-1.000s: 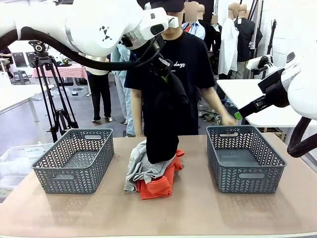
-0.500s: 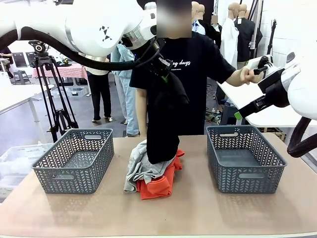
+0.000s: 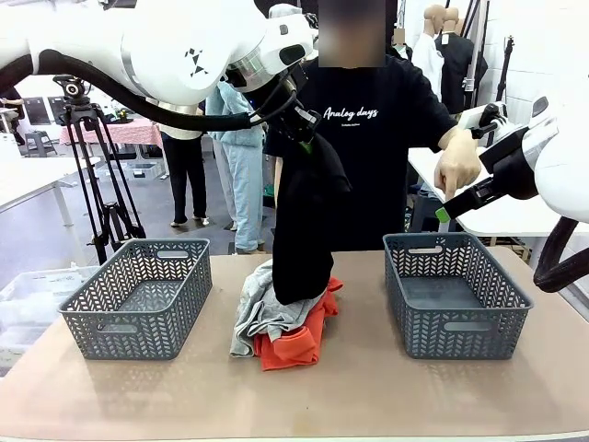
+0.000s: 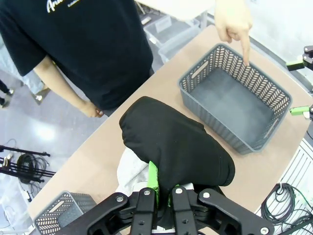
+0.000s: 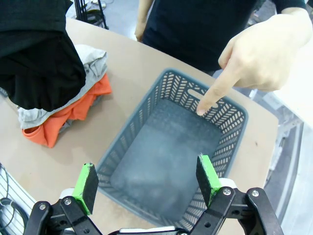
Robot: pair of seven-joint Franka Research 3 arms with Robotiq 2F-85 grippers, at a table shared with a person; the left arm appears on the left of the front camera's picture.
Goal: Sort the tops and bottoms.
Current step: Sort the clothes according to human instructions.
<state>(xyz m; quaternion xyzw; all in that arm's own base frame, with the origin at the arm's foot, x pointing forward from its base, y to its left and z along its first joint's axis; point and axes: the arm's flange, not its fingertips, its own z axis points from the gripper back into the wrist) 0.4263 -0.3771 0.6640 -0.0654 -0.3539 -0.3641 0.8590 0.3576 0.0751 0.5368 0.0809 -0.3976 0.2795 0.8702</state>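
Hand (image 3: 457,164) now pointing; bottoms (image 3: 304,230) hang from left jaws.

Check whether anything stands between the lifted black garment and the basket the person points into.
Nothing lies in the basket. But the person's hand points down over its far rim, and the open right tool hangs above it; both could meet the black garment that the left tool holds.
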